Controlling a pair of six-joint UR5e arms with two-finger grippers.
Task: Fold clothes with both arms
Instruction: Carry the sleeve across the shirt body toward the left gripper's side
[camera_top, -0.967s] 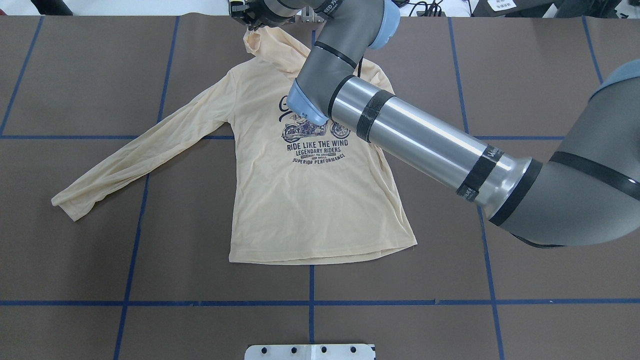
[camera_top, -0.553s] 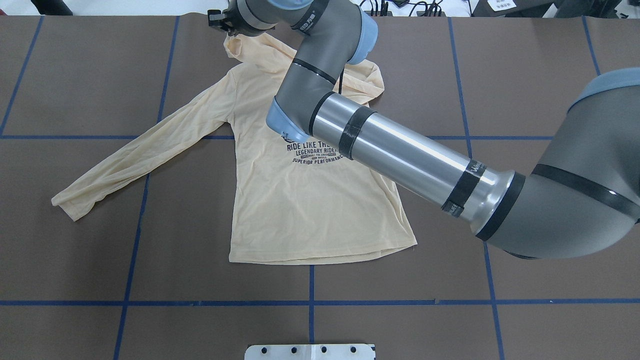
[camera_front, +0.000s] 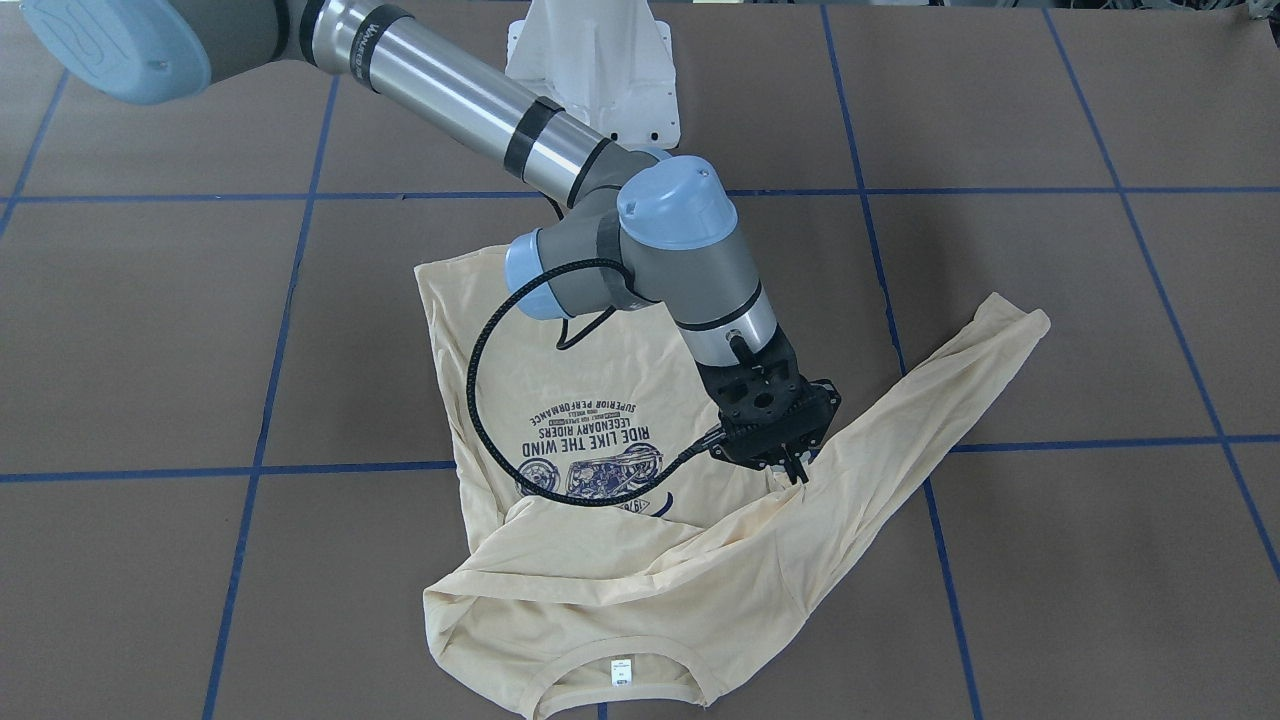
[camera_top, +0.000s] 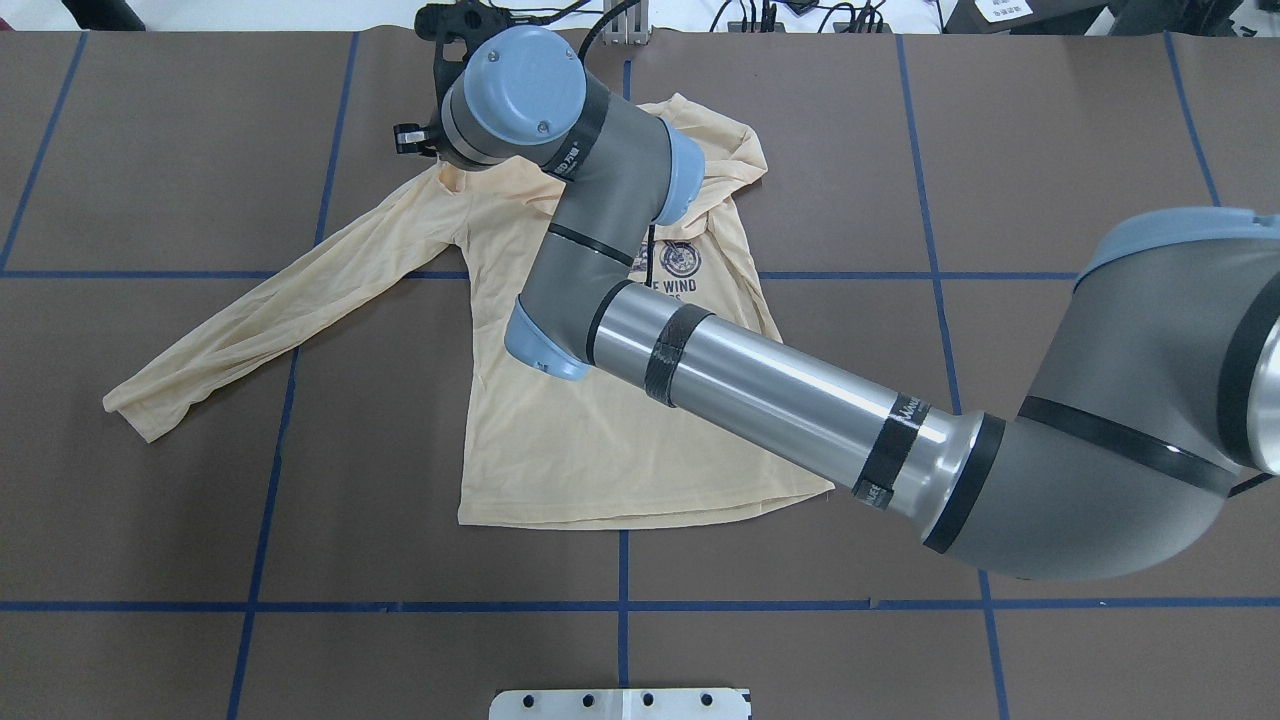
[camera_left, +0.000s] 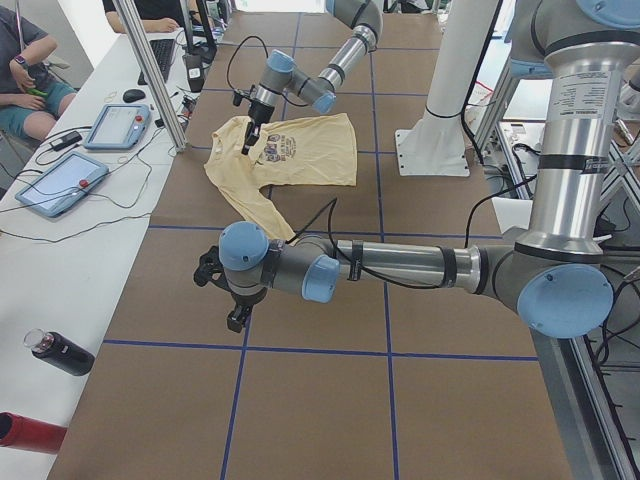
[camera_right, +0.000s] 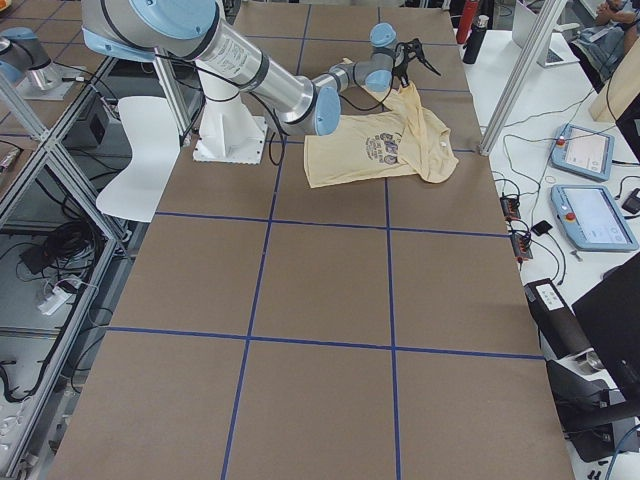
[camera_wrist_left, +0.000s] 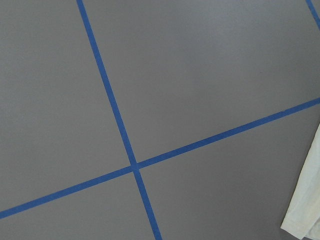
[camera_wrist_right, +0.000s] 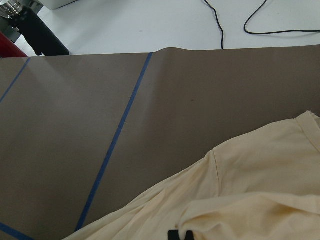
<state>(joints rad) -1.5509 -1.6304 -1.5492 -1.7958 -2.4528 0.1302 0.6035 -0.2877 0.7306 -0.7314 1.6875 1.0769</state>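
The cream long-sleeved T-shirt (camera_top: 600, 450) lies print-up on the brown table, neck at the far side (camera_front: 615, 672). Its left sleeve is folded across the chest (camera_front: 640, 560). Its right sleeve (camera_top: 250, 330) lies stretched out flat. My right gripper (camera_front: 795, 468) has reached across and is shut on the end of the folded sleeve, low over the shirt's right shoulder (camera_top: 445, 180). The right wrist view shows cream fabric (camera_wrist_right: 250, 195) under the fingertips. My left gripper (camera_left: 232, 305) hangs over bare table beyond the right cuff (camera_wrist_left: 307, 210). I cannot tell whether it is open or shut.
The white pedestal base (camera_front: 600, 70) stands at the robot's side of the table. Blue tape lines (camera_top: 620, 605) grid the brown surface. Beyond the far edge are a white desk with tablets (camera_left: 60, 185), cables, bottles (camera_left: 60, 352) and a metal post (camera_left: 150, 70).
My right gripper has moved left and nearer across the shirt's top with the sleeve end in it. The raised fold has come down over the chest and now covers part of the print.
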